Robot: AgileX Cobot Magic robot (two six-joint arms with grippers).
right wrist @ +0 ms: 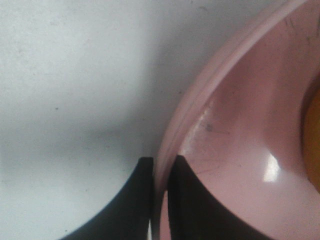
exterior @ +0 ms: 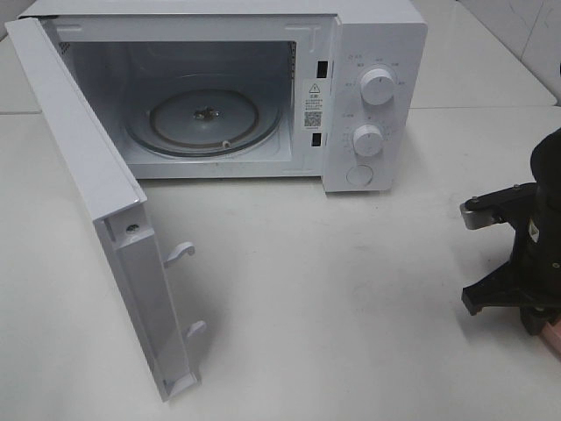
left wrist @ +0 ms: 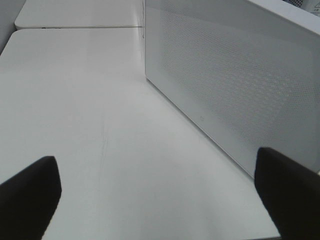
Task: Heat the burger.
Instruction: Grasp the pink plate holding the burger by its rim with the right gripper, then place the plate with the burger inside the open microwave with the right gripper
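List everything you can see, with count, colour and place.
microwave: one, white, back of the table
door: one, white, swung open leftward
turntable: one, clear glass, inside the microwave
knobs: two, white, right panel, stacked
table: joined tops, white, under everything
pink plate: one, pink, table's right edge
burger: one, golden-brown edge only, on the plate
left hand: one, black, open, beside the door
right hand: one, black, shut on the plate's rim

Bright, even overhead light; soft shadows on the white table [exterior: 351,307]; glare on the pink plate [right wrist: 240,125]; burger [right wrist: 314,145] edge blurred
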